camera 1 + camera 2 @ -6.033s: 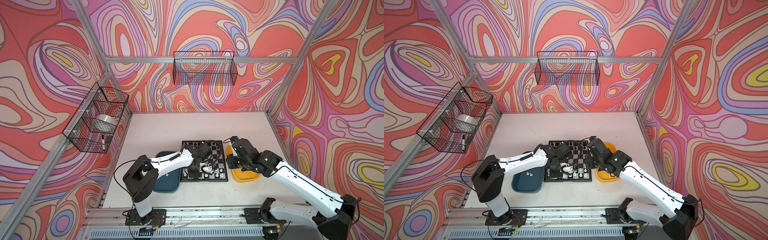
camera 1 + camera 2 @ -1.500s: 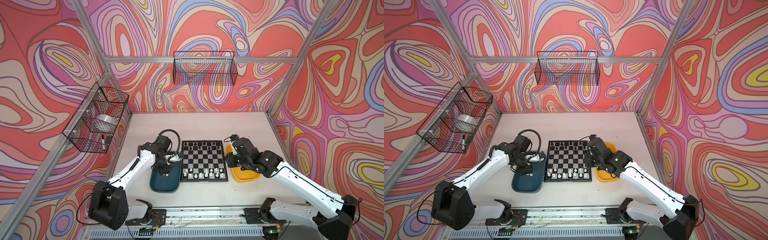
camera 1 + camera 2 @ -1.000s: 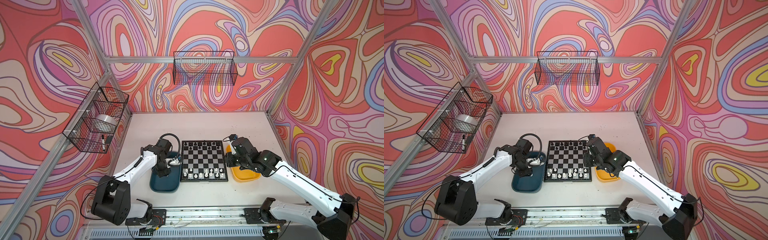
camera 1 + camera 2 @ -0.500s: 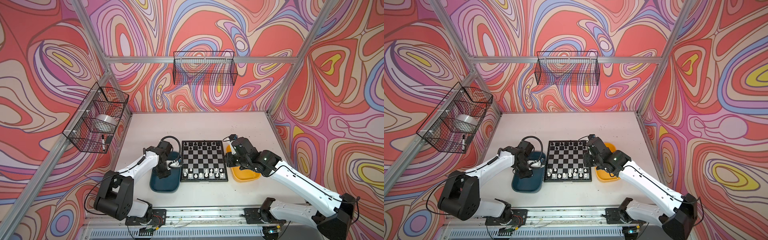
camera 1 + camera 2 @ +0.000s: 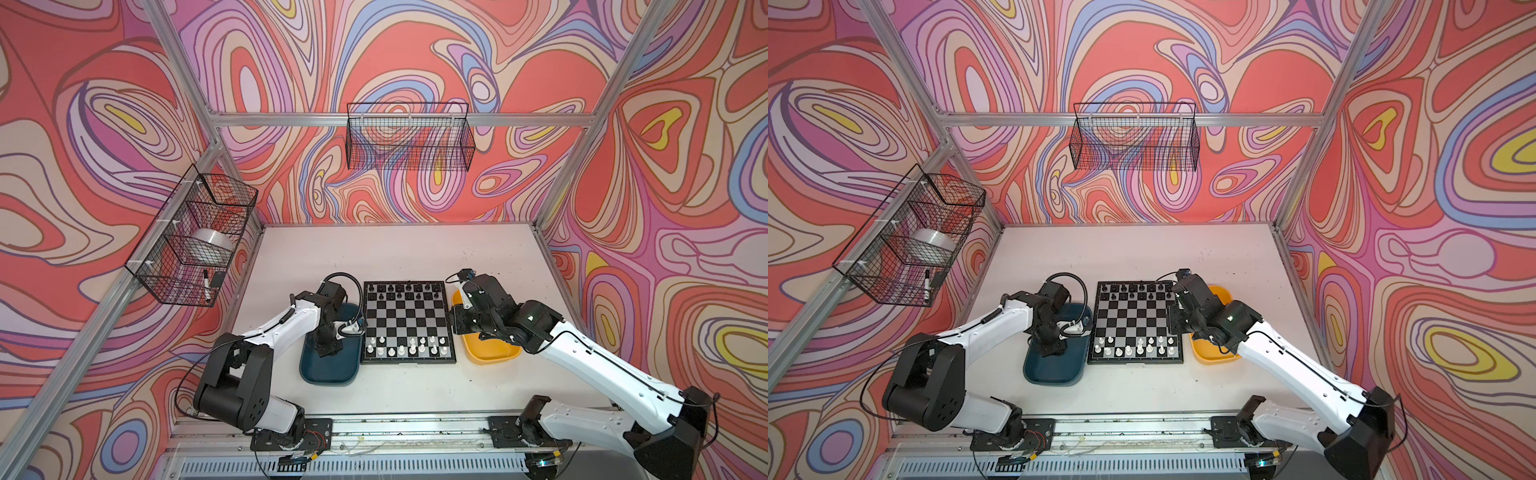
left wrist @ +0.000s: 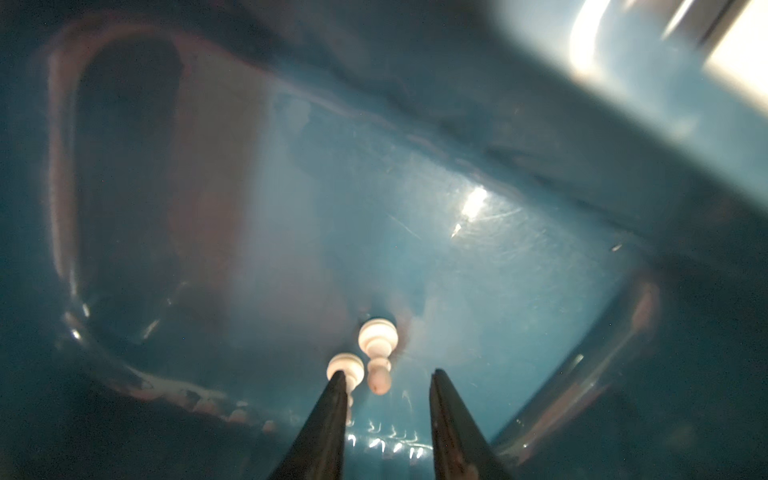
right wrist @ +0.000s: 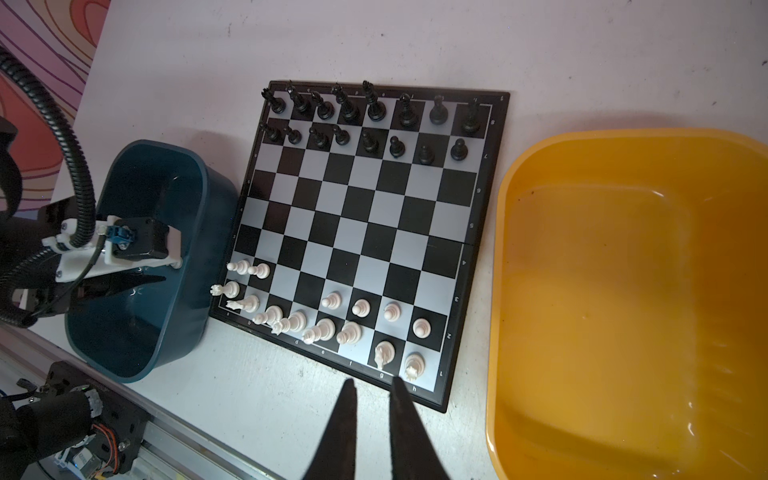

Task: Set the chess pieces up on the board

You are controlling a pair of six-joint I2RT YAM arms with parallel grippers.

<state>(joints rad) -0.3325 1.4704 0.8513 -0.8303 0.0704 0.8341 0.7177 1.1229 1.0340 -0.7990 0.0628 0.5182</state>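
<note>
A robotics lab cell — aluminium frame [image 5: 399, 119], swirl-printed walls [image 5: 124, 83], two arms [image 5: 286, 326] on a rail [image 5: 415, 428].

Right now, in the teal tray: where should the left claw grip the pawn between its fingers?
Pinch the pawn across its neck, behind the round head, from above, left claw straddling its length. It lies on its side, head toward the claw; a second pawn crowds one finger.

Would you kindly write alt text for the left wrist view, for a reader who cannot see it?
The left gripper, jaws open, reaches into the teal tray, where two white chess pieces lie; one sits in the gap between the jaws, the other partly behind a finger.
</note>
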